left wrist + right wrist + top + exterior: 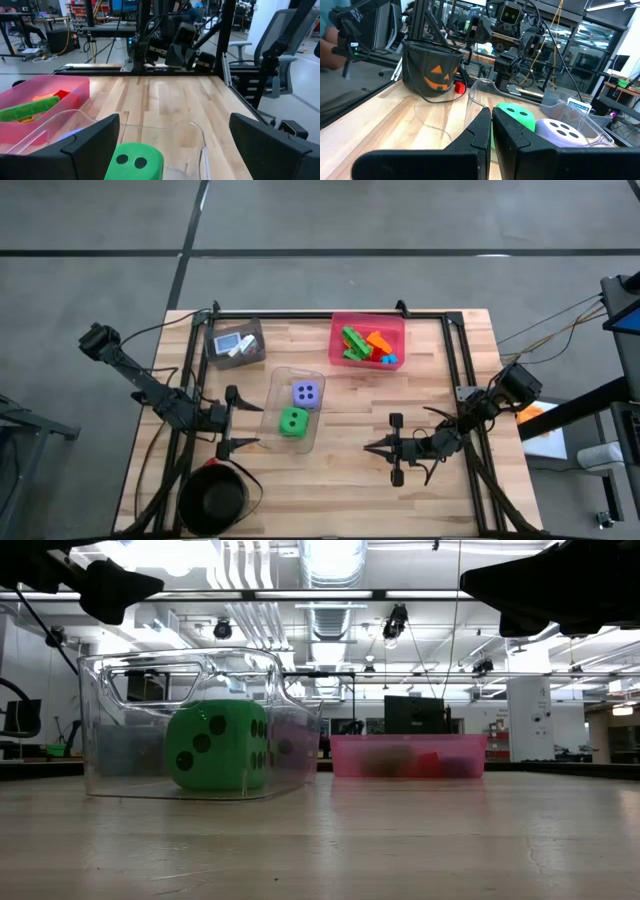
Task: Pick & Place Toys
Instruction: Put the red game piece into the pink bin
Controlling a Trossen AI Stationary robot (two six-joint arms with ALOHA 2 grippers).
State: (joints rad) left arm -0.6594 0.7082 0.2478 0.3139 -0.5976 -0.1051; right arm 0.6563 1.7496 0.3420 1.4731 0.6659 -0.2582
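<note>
Inside the clear plastic bin mid-table I've got the green dotted die and purple dotted die. My left gripper hangs wide open just beside it, holding nothing; right gripper sits pinched closed, empty, well apart

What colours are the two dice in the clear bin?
Green and purple; the high view shows it best.
</note>
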